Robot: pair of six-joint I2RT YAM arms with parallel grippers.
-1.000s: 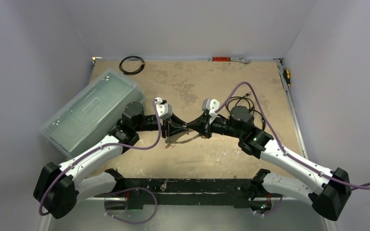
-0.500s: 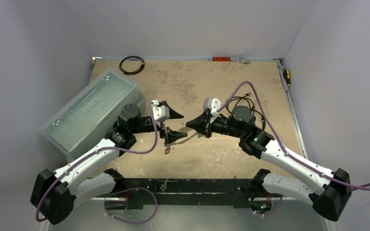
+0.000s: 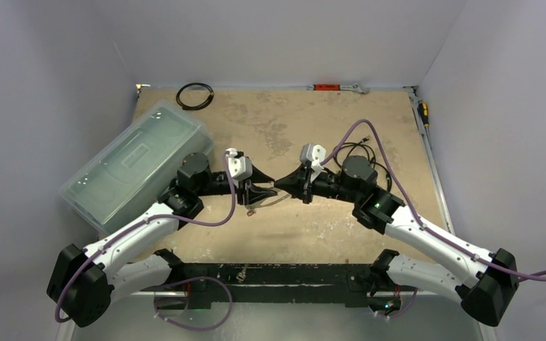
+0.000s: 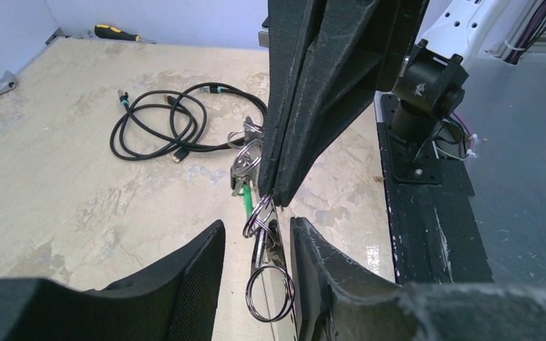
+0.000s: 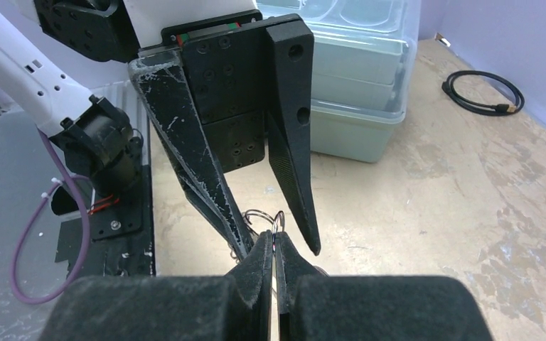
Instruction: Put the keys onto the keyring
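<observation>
Right jaws clamped on keyring (image 5: 277, 219); left jaws apart beside hanging keys (image 4: 244, 174). Several keys apparently threaded; completion unconfirmed.

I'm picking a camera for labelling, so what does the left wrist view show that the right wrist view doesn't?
Only left wrist: the loose black cable, a screwdriver, a green key tag. Only right wrist: the clear plastic box, the coiled black cable. Both: the keyring pinched in the shut right fingers, between the open left fingers.
</observation>
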